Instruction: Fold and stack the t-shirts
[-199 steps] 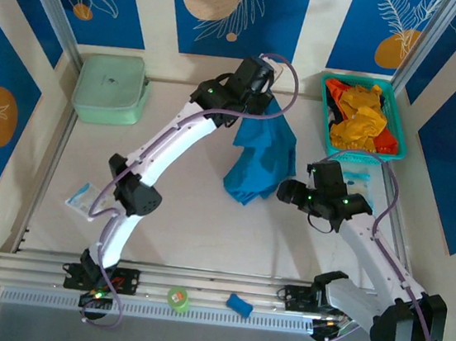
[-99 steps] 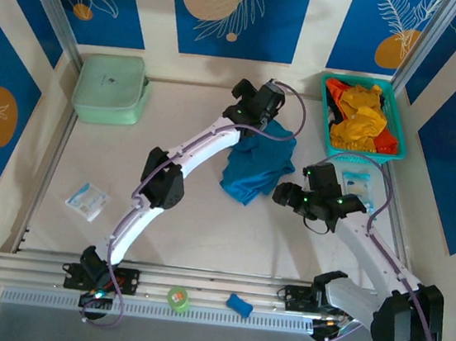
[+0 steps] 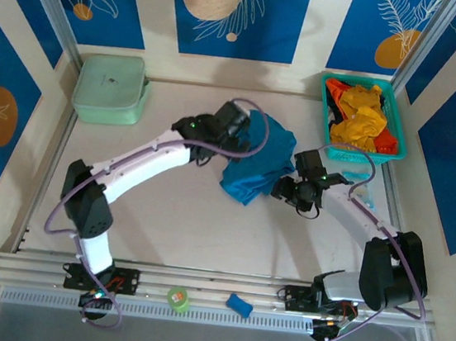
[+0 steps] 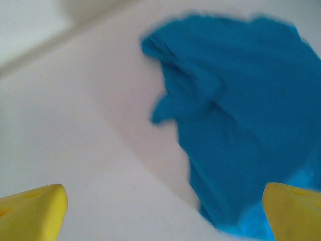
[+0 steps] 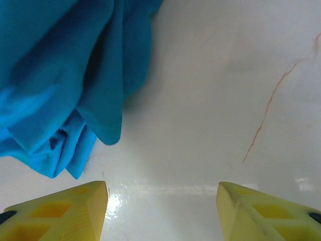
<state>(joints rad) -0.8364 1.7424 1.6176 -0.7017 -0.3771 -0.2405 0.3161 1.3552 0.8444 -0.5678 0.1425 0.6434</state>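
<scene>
- Left wrist view: the left gripper [image 4: 161, 213] has its jaws spread wide and holds nothing, with pale table [image 4: 75, 125] and the blue shirt's lower edge between the yellow fingertips [image 4: 30, 211].
- Just ahead and to the right of those jaws lies the blue t-shirt [image 4: 235, 115], rumpled, with one small flap poking out towards the bare table.
- Right wrist view: the right gripper [image 5: 160, 211] also has its jaws apart and empty. It is low over the table, and the shirt's bunched folds are just ahead of its left finger.
- Top external view: the blue shirt is a loose heap between the two grippers, near the teal basket [image 3: 361, 157] but apart from it.
- The yellow-orange t-shirts [image 3: 359, 120] and a red-orange one [image 3: 335, 90] are piled in that basket.
- Handling, as I judge it: the cloth is soft, light and limp. It will sag and drape from any pinch and keep no shape of its own, but it is not fragile.
- The layers are bunched, so a deep pinch may catch several at once.
- Where to hold: probably an outer edge or corner, such as the protruding flap, with each gripper taking a separate point so the shirt can be spread flat.
- I cannot tell which edge is the hem, a sleeve or the collar.
</scene>
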